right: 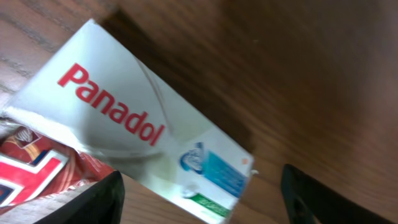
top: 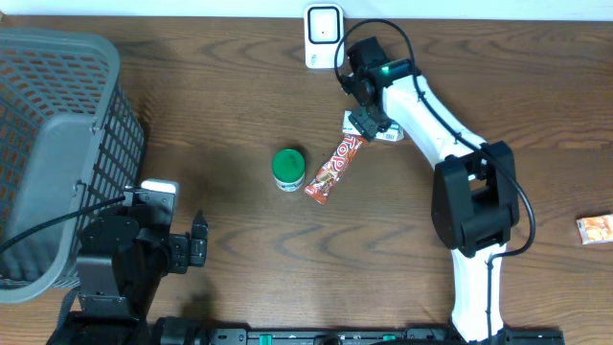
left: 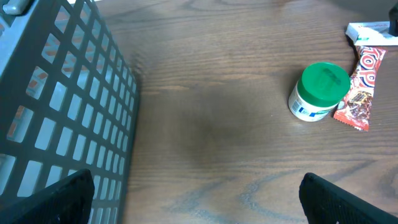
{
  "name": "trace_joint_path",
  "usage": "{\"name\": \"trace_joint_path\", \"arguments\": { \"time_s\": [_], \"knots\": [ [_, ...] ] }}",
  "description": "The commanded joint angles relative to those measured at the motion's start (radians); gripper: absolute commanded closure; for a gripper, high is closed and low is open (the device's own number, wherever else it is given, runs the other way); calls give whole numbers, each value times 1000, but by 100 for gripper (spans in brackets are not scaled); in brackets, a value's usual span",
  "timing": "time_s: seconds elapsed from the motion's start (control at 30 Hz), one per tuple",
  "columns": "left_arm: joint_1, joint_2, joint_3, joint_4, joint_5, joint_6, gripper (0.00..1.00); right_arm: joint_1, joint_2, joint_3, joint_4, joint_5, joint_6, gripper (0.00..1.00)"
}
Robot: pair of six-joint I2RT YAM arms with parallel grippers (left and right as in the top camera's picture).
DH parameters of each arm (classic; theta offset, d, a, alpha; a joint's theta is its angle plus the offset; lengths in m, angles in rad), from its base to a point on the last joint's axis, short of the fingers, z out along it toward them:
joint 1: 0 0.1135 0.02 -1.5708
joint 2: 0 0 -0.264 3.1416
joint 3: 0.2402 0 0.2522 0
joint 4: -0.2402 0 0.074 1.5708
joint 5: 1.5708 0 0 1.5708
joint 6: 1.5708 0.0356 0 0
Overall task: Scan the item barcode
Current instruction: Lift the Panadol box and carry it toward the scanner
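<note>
Overhead view: you had the right gripper (top: 367,121) over the Panadol box (right: 143,124), which lay flat on the table (top: 220,115) toward 1 o'clock from centre, at about 5 o'clock from the white scanner (top: 324,34). Right wrist view: the two dark fingertips (right: 99,199) showed at the 7 and 5 o'clock corners, spread wide and clamped on nothing. The box lay lettering-up between and ahead of them, its near corner reaching into the gap. I could not tell whether the 7 o'clock tip touched its edge. A red candy bar (top: 335,168) touched the box on its 8 o'clock side and ran off toward 7 o'clock. A green-lidded jar (top: 288,169) stood just beside it at 9 o'clock. Your left gripper (left: 196,199) was at 8 o'clock, high above the table, fingers wide apart with only bare wood between them, next to the grey basket (left: 68,112). An orange packet (top: 596,228) lay at the 3 o'clock edge, well apart from the rest.
</note>
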State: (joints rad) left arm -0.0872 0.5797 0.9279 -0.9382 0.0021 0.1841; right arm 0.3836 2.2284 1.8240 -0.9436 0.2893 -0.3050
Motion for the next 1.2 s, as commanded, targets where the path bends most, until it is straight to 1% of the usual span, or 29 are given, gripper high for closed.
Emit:
{"name": "trace_joint_path", "arguments": {
  "time_s": [0.0, 0.1, 0.23, 0.3, 0.33, 0.4, 0.43, 0.5, 0.6, 0.67, 0.77, 0.87, 0.97, 1.1, 1.17],
  "knots": [
    [-3, -6, 10, 0, 6, 10, 0, 42, -8, 12, 8, 102, -56, 21],
    [-3, -6, 10, 0, 6, 10, 1, 58, -8, 12, 26, 102, -68, 20],
    [-3, -6, 10, 0, 6, 10, 1, 91, -8, 12, 17, 153, -62, 28],
    [-3, -6, 10, 0, 6, 10, 1, 116, -8, 12, 9, 213, -43, 27],
    [-3, -6, 10, 0, 6, 10, 1, 126, -8, 12, 10, 232, -42, 26],
    [-3, -6, 10, 0, 6, 10, 1, 140, -8, 12, 10, 223, -40, 18],
    [-3, -6, 10, 0, 6, 10, 1, 142, -8, 12, 8, 201, -40, 16],
    [-3, -6, 10, 0, 6, 10, 1, 134, -8, 12, 4, 128, -41, 9],
    [-3, -6, 10, 0, 6, 10, 1, 89, -8, 13, -11, -44, -88, 1],
    [-3, -6, 10, 0, 6, 10, 1, 55, -8, 13, -20, -127, -116, 1],
    [-3, -6, 10, 0, 6, 10, 1, -11, -8, 13, -20, -187, -144, 1],
    [-3, -6, 10, 0, 6, 10, 1, -71, -8, 13, 3, -321, -183, 1],
    [-3, -6, 10, 0, 6, 10, 1, -111, -2, 13, 22, -413, -204, 1],
    [-3, -6, 10, 0, 6, 10, 0, -131, 21, 13, 34, -460, -237, 1],
    [-3, -6, 10, 0, 6, 10, 1, -128, 40, 13, 36, -464, -258, 3]
  ]
}}
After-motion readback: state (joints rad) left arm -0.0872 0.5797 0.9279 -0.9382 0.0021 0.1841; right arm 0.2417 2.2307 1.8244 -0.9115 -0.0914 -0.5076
